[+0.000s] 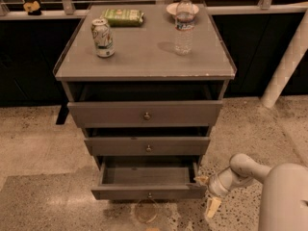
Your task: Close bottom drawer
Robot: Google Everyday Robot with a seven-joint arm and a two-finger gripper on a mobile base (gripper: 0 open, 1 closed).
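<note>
The bottom drawer (pixel 147 191) is the lowest of three grey-brown drawers in the cabinet. It is pulled out the farthest, its bare box interior shows, and a small round knob sits at the centre of its front. The middle drawer (pixel 147 146) and top drawer (pixel 146 113) above it are each pulled out a little. My gripper (pixel 206 192) is low at the right, its cream fingertips right at the right front corner of the bottom drawer. The white arm (pixel 250 170) runs off to the lower right.
On the cabinet top (pixel 144 57) stand a drink can (pixel 102 37), a green snack bag (pixel 123 17), a water bottle (pixel 183 24) and a small bowl behind it. A white post (pixel 288 61) stands at the right. Speckled floor surrounds the cabinet.
</note>
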